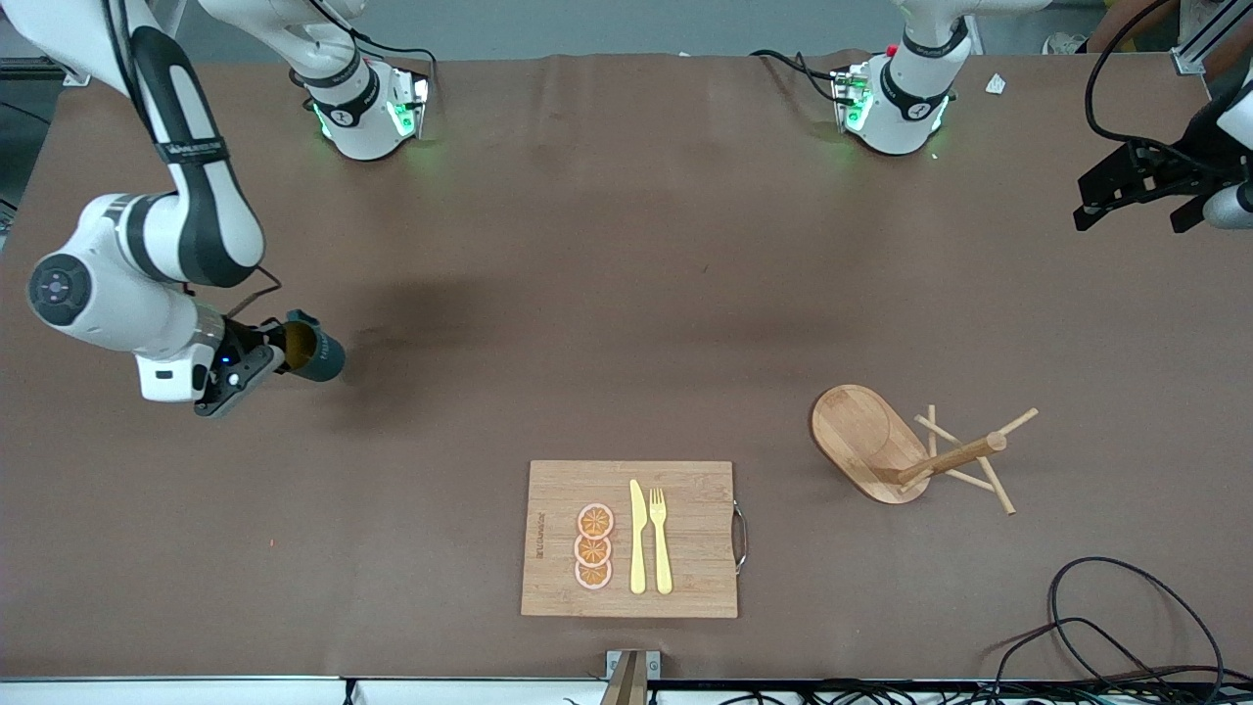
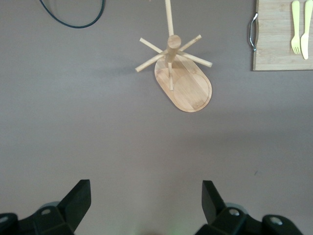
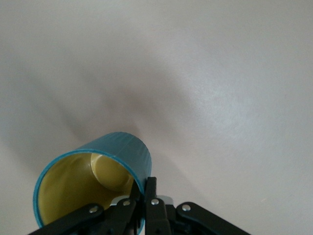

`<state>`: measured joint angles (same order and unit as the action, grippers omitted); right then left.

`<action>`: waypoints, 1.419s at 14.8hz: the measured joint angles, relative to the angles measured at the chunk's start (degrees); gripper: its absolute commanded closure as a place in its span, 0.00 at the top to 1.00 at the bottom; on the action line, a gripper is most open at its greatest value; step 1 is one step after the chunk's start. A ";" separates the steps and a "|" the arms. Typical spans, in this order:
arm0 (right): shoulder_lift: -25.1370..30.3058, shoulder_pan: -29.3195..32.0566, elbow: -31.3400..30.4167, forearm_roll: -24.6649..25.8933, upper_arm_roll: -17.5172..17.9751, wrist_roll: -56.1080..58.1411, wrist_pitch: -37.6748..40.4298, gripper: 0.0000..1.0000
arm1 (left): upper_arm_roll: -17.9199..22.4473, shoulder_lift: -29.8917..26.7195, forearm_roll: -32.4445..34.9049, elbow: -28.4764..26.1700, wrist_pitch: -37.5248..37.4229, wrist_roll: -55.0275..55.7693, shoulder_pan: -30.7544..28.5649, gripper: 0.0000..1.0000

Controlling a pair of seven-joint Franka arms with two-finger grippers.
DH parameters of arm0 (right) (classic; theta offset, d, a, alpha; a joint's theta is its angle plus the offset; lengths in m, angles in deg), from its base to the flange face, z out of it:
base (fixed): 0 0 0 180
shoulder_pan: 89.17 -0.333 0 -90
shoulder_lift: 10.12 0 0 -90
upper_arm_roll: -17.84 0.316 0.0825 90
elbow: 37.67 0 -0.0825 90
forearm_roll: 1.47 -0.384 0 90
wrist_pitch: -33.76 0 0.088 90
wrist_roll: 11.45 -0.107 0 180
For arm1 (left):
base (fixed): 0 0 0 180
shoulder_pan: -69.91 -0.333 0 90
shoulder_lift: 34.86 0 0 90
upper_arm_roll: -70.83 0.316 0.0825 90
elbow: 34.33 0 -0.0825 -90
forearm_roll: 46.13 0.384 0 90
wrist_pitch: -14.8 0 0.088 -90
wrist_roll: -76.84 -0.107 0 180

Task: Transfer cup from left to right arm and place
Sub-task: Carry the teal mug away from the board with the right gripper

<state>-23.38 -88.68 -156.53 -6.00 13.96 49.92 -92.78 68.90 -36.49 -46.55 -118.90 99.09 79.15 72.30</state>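
The cup [image 1: 311, 351] is a dark teal ribbed mug with an ochre-yellow inside. My right gripper [image 1: 276, 354] is shut on its rim and holds it tilted on its side above the table, toward the right arm's end. In the right wrist view the cup [image 3: 98, 178] fills the lower corner, with the rim pinched between the fingers [image 3: 155, 205]. My left gripper [image 1: 1136, 186] is open and empty, raised at the left arm's end of the table. In the left wrist view its two fingertips [image 2: 80, 198] stand wide apart with nothing between them.
A wooden peg rack [image 1: 905, 450] stands upright on the table, also in the left wrist view [image 2: 182, 73]. A bamboo cutting board [image 1: 631, 539] with orange slices, a yellow knife and fork lies near the front edge. Black cables [image 1: 1126, 627] coil at the front corner.
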 measured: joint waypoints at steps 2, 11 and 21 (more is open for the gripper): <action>-0.28 0.93 0.02 1.13 0.01 11.14 -1.55 0.00 | -0.10 0.00 0.00 -0.08 0.34 -0.05 -0.83 1.00; -2.98 1.31 -0.96 3.68 0.24 47.52 -6.82 0.00 | -0.61 0.02 0.00 -1.12 4.17 -0.05 -0.82 1.00; -4.07 1.32 -6.59 3.70 0.93 59.13 -15.43 0.00 | -0.72 0.61 0.00 -1.16 4.41 -0.09 -0.80 1.00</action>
<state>-27.44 -87.36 -163.12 -2.29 14.88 109.05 -108.22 68.18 -35.89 -46.55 -120.06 103.49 79.06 71.50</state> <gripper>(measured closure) 0.952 0.000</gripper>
